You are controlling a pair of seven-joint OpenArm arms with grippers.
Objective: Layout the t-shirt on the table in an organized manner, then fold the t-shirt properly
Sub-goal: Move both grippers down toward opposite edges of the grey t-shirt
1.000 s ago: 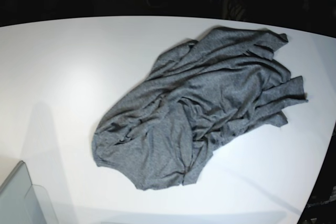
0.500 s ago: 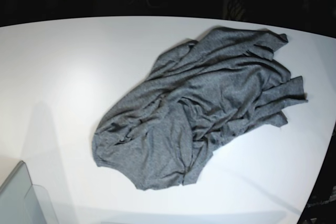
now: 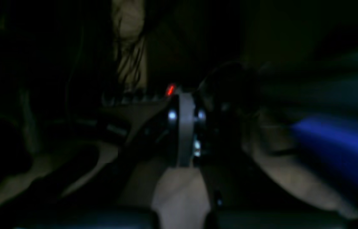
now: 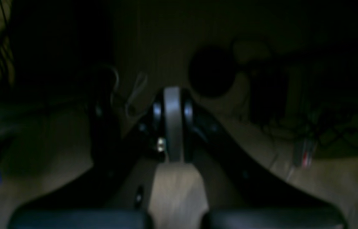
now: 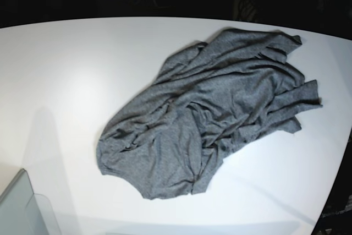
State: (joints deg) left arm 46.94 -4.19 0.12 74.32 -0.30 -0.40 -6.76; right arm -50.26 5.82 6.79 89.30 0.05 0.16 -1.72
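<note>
T-shirt (image 5: 212, 111) is lying in a crumpled heap on the bench (image 5: 66, 70), spread diagonally, with its broad rounded end toward the near edge and its bunched, ridged end toward the far right. No hem, sleeve or collar is laid out clean; folds are overlapping through the middle. Judged from this, the laying-out step is not yet begun.

Left jaws (image 3: 185, 136) are showing in their own wrist view pressed together, nothing between them. Right jaws (image 4: 173, 127) are reading the same in theirs: closed flat, holding nothing. Both wrist views are dark and blurred, showing only dim background clutter and a patch of blue; neither is showing cloth or bench.

In the base view only small bits of arm hardware are peeking in at the top edge, beyond the far side of the bench. The shirt is therefore lying well apart from both jaws, forward of and below them, with the heap sitting more toward the left arm's side.

Likely reason for the arrangement: the arms are moving high and clear so the whole heap is unobstructed. A translucent bin corner (image 5: 25, 207) is sitting at the near edge, on the right arm's side, apart from the shirt.

Likely need next: opening the jaws and reaching for an outer edge of the cloth.
</note>
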